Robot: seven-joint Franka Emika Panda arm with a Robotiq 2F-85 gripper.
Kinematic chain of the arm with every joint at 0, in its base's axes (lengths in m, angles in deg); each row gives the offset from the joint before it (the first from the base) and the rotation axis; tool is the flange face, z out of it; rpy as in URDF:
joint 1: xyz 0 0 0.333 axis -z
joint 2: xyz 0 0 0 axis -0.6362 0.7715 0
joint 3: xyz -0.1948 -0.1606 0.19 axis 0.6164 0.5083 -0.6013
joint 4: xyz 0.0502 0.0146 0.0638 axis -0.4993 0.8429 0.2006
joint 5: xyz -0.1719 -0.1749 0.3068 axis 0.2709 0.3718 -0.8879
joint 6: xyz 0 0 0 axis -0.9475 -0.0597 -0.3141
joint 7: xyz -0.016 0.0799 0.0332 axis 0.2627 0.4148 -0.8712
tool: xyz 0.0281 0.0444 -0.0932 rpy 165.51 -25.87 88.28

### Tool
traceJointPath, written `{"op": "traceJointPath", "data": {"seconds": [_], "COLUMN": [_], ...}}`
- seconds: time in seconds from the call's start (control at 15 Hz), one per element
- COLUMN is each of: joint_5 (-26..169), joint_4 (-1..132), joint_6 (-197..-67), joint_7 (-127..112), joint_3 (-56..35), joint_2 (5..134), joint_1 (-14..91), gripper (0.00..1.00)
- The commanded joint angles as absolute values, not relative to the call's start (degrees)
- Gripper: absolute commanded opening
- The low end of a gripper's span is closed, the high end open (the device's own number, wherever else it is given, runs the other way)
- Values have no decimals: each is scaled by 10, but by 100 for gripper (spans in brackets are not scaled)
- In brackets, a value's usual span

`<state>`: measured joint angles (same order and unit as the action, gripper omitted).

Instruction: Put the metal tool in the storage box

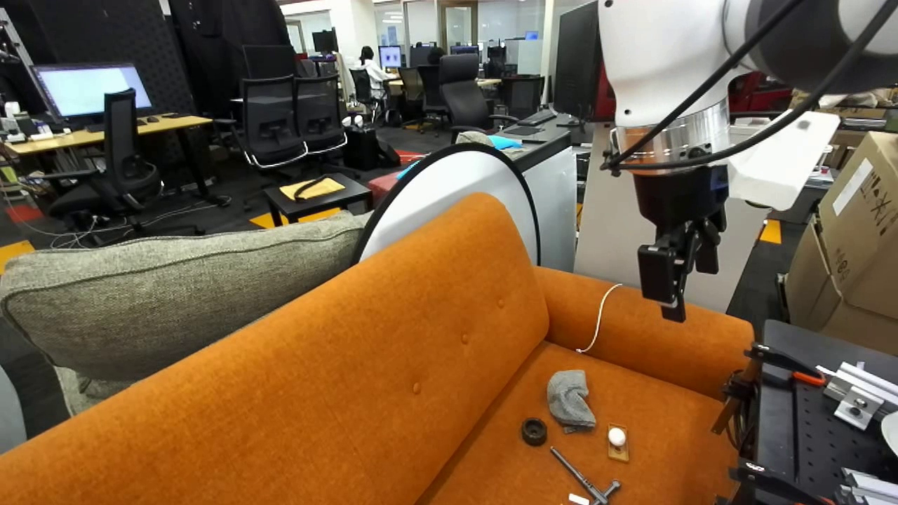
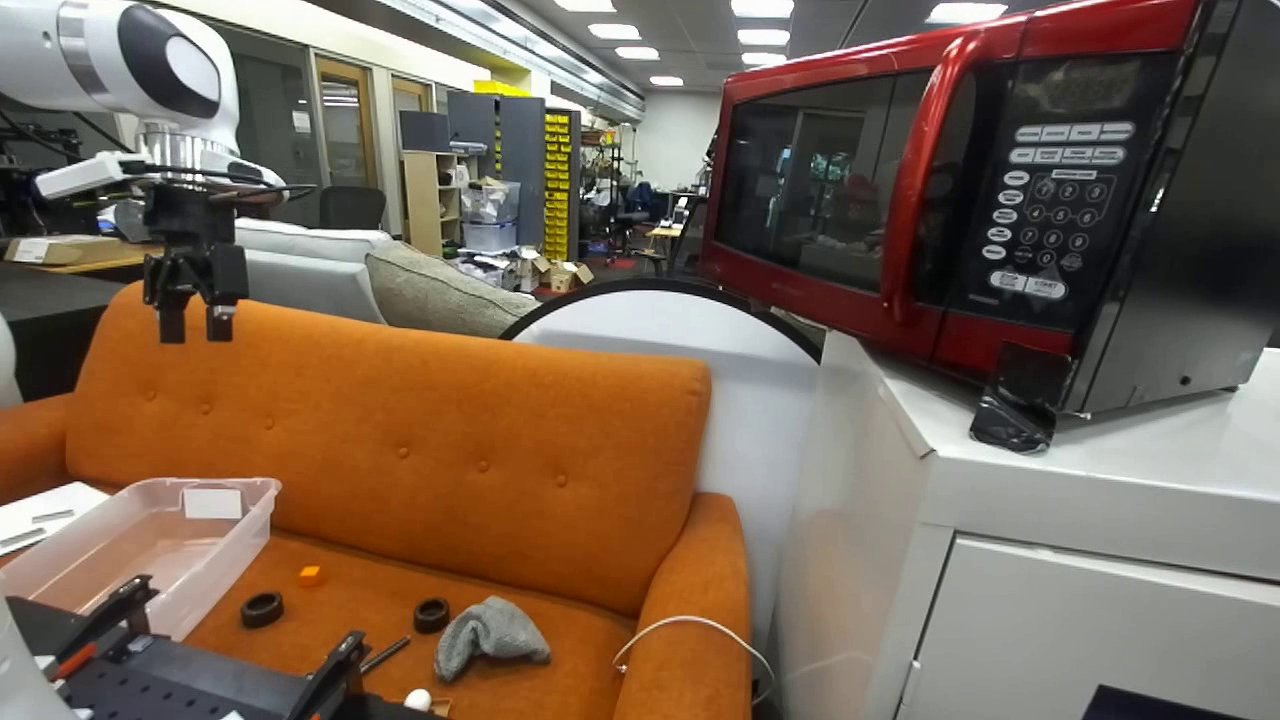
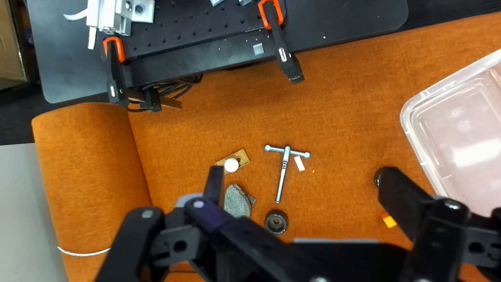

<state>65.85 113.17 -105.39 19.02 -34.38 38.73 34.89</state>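
Wrist view's got the orange couch (image 3: pixel 344 117), with a desk (image 1: pixel 179 122) beyond it in an exterior view. Tool (image 3: pixel 282 175) just lies on the couch, way below the gripper (image 3: pixel 301 174), jaws spread wide.

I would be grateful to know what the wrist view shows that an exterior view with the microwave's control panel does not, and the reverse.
Of these two, only the wrist view shows the crossbar of the metal tool and a small white strip beside it.

Only the exterior view shows the red microwave, the ceiling lights and the grey-green cushion.

Both share the open hand, at least part of the tool's shaft and of the storage box, the grey cloth, the white ball, the orange block and the orange sofa.
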Motion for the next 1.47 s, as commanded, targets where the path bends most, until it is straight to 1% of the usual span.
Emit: {"op": "traceJointPath", "data": {"seconds": [0.0, 0.2, 0.4, 0.8, 1.13, 1.2, 1.27, 1.4], "joint_5": [663, 662, 660, 673, 671, 668, 666, 664], "joint_4": [1132, 1134, 1126, 1099, 1058, 1049, 1069, 1054], "joint_6": [-1053, -1057, -1085, -1207, -1299, -1308, -1302, -1309], "joint_7": [194, 192, 162, 135, 186, 204, 172, 187], "joint_3": [-327, -326, -313, -261, -210, -202, -203, -196], "joint_2": [386, 387, 424, 573, 695, 715, 691, 718], "joint_1": [331, 331, 332, 340, 326, 321, 322, 317], "gripper": [100, 100, 100, 100, 100, 100, 100, 100]}}
